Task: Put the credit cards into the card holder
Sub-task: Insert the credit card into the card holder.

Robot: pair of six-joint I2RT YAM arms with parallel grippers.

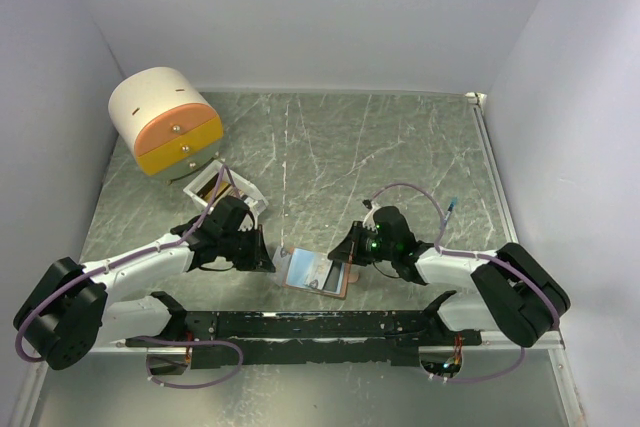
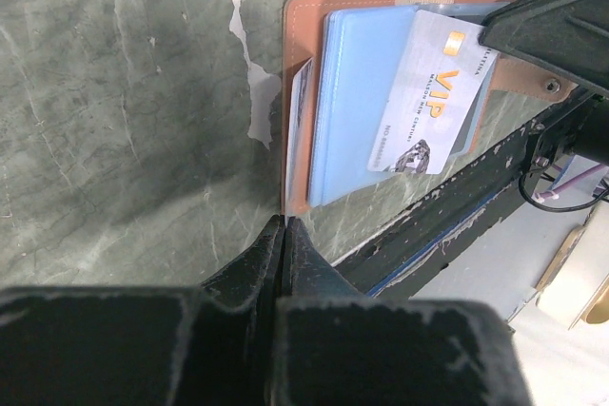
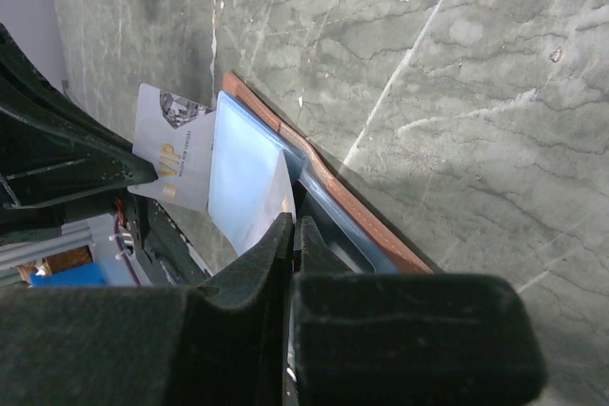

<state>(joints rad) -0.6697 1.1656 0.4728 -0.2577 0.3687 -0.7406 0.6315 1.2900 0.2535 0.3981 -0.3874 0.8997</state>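
The card holder (image 1: 316,272) lies open near the table's front edge, salmon-brown outside (image 2: 303,26) and pale blue inside. A white credit card marked VIP (image 2: 428,92) lies slanted across its blue pockets and also shows in the right wrist view (image 3: 176,154). My left gripper (image 1: 268,259) sits at the holder's left edge. It is shut (image 2: 285,222) on a thin pale credit card (image 2: 297,130) seen edge-on, which reaches into the holder's left side. My right gripper (image 1: 350,255) is at the holder's right edge, shut (image 3: 294,221) on the slanted white VIP card.
A small white open box (image 1: 222,187) with more cards stands behind the left gripper. A round cream-and-orange drawer unit (image 1: 165,119) is at the back left. The black base rail (image 1: 300,325) runs just in front of the holder. White walls enclose the table.
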